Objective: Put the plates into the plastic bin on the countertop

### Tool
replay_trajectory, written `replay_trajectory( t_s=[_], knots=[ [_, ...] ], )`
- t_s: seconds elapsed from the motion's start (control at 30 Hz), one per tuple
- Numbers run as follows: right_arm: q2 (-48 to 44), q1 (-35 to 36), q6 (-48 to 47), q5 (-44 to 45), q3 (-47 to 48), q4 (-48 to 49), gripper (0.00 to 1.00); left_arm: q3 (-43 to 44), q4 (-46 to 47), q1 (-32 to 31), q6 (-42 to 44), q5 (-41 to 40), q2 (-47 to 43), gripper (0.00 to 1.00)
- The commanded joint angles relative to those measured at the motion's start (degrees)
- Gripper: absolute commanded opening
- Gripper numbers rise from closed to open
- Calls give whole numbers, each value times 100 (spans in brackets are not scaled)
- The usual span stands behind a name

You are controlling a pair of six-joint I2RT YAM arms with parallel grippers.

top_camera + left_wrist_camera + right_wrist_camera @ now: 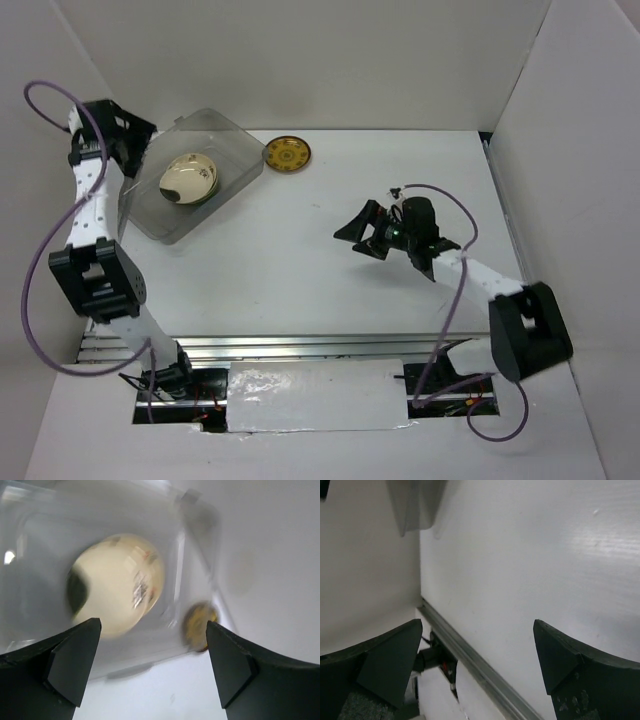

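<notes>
Cream plate is lying inside the plastic bin, with the left gripper hovering released above it.
Mustard-gold plate is sitting on the counter just beside the bin; the right gripper is hovering released, well apart.

The cream round plate lies inside the clear rectangular plastic bin, which stands on the flat white table. The mustard-gold round plate lies on the table just right of the bin. The black left pincer hangs over the bin's left side. The black right pincer is well to the bin's right.
</notes>
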Motion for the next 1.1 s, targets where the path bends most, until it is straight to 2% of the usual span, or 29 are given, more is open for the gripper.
replay_trajectory(
  t_s=[0.0, 0.07, 0.13, 0.2, 0.27, 0.3, 0.33, 0.37, 0.4, 0.43, 0.5, 0.53, 0.6, 0.77, 0.97, 1.03, 1.07],
  knots=[
    [1256, -41, 358, 408, 987, 779, 100, -1989, 233, -379, 350, 353, -1680, 99],
    [2390, -164, 700, 156, 1758, 1208, 100, -2963, 591, -739, 464, 388, -2371, 99],
    [3406, -217, 1190, 136, 2619, 1595, 100, -3206, 454, -934, 711, 547, -3058, 99],
    [4061, -270, 1394, 205, 3333, 1493, 100, -3566, 358, -1250, 1044, 914, -3592, 99],
    [4931, -244, 1527, 477, 4440, 967, 100, -3881, 321, -1600, 1141, 1029, -3955, 99],
    [5186, -200, 1553, 696, 4896, 390, 100, -3997, 234, -1777, 1247, 1030, -4374, 99],
    [5728, -174, 1571, 812, 5762, 115, 100, -4076, 164, -1883, 1248, 961, -4596, 99],
    [6021, -139, 1597, 909, 6189, -123, 100, -4251, 102, -2058, 1282, 908, -4972, 99],
    [6276, -112, 1641, 970, 6628, -334, 100, -4331, 49, -2121, 1352, 872, -5141, 99],
    [6800, -86, 1746, 1015, 7537, -815, 99, -4384, -125, -2165, 1388, 776, -5299, 99],
    [7322, -60, 1852, 1103, 8447, -1327, 98, -4437, -381, -2227, 1423, 609, -5625, 99],
    [7803, -33, 1948, 1277, 9348, -1834, 96, -4472, -417, -2236, 1458, 608, -5713, 99],
    [8184, -7, 2185, 1436, 10048, -2216, 93, -4481, -522, -2262, 1476, 530, -5846, 99],
    [8458, 81, 2512, 1778, 10209, -1927, 88, -4683, -374, -2271, 1608, 345, -5654, 99],
    [8757, 195, 2512, 2017, 10587, -2068, 83, -4754, -39, -2288, 1608, 687, -5074, 99],
    [8451, 222, 2442, 2113, 10072, -1972, 83, -4832, 162, -2341, 1608, 731, -4976, 99],
    [8153, 300, 2380, 2523, 9608, -1815, 84, -4920, 381, -2376, 1564, 792, -4941, 99]
  ],
)
